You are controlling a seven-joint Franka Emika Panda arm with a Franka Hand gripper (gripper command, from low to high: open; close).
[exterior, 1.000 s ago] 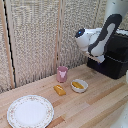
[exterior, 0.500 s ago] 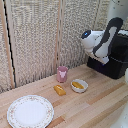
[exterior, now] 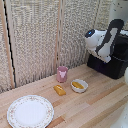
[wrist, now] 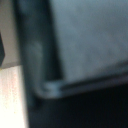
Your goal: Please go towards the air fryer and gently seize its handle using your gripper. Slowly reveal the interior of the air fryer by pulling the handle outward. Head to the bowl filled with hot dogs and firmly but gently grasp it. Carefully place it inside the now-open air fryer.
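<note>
Slatted screen behind — end effector (exterior: 106, 56) fingers hidden against air fryer (exterior: 114, 62).

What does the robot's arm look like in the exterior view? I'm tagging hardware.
The arm has smooth, rounded white shells with black sections between them and a small blue spot on the bulbous end near the air fryer. Its pincer isn't discernible; no cables or markings are visible.

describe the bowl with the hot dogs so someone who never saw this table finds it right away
On the wooden table, start at the black air fryer on the exterior view's right and move toward the large patterned plate. The bowl comes first, just right of the pink cup. It is small, round and white with yellow-orange food inside, unlike the loose orange piece beside it.
</note>
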